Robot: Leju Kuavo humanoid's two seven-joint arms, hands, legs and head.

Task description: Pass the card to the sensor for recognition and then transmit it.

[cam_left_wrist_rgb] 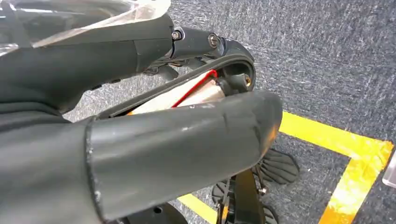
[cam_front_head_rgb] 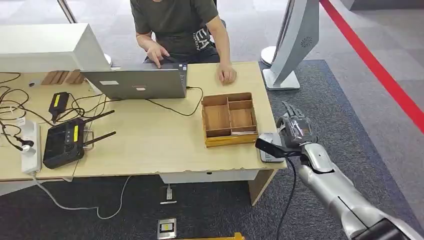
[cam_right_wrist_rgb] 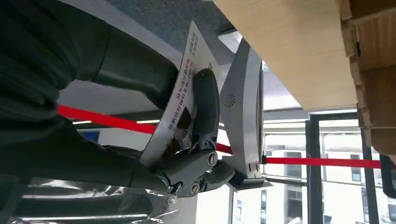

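Observation:
In the right wrist view my right hand [cam_right_wrist_rgb: 154, 140] pinches a white printed card [cam_right_wrist_rgb: 180, 105] between a dark finger [cam_right_wrist_rgb: 205, 107] and the thumb. In the head view the right hand [cam_front_head_rgb: 295, 131] hovers at the table's front right corner, right beside a small grey-white sensor box [cam_front_head_rgb: 269, 152] on the tabletop. The hand hides the card there. My left hand [cam_left_wrist_rgb: 154, 135] hangs over dark carpet, thumb and fingers apart, with nothing held.
A partitioned wooden tray [cam_front_head_rgb: 229, 119] stands just left of the sensor. A person [cam_front_head_rgb: 180, 25] sits behind the table at a laptop [cam_front_head_rgb: 140, 82]. A black router [cam_front_head_rgb: 64, 142], cables and a power strip [cam_front_head_rgb: 29, 147] lie at the left. A white stand [cam_front_head_rgb: 292, 45] rises at the back right.

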